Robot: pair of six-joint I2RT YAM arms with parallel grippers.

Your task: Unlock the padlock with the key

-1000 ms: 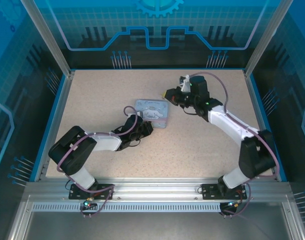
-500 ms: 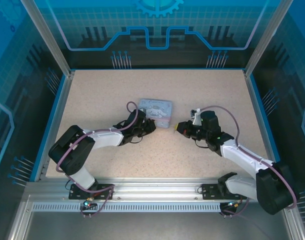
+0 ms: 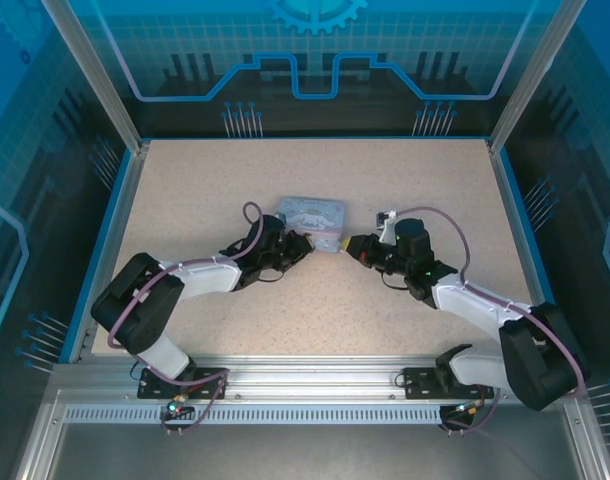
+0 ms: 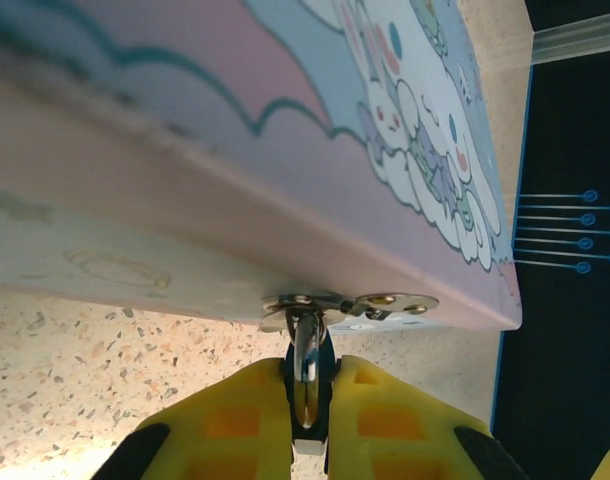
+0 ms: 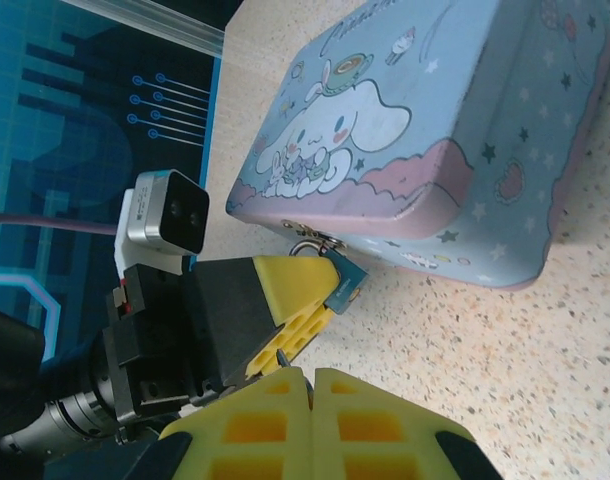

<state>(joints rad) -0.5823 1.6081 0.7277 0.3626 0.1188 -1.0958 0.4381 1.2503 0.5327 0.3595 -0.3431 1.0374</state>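
Observation:
The padlock [image 5: 346, 285] has a small teal body and a silver shackle, and hangs from the hasp [image 4: 345, 300] on the front of the pale blue cartoon tin [image 5: 425, 130]. My left gripper [image 4: 310, 368] is shut on the padlock [image 4: 307, 355], which shows edge-on between its yellow fingers [image 5: 305, 275]. My right gripper [image 5: 312, 372] is shut on the key. Only the key's thin dark tip [image 5: 282, 357] pokes out, a short way below the padlock and apart from it. In the top view the left gripper [image 3: 305, 244] and the right gripper [image 3: 353, 245] face each other at the tin's [image 3: 313, 215] near side.
The tin lies mid-table on the speckled surface [image 3: 385, 330]. The left wrist's camera housing [image 5: 170, 215] sits close to the left of the padlock. Blue walls and a metal frame [image 3: 515, 200] ring the table.
My right arm has swung from behind and right of the tin down to its near side, bringing its gripper close to the left gripper. The left gripper and tin shifted slightly.

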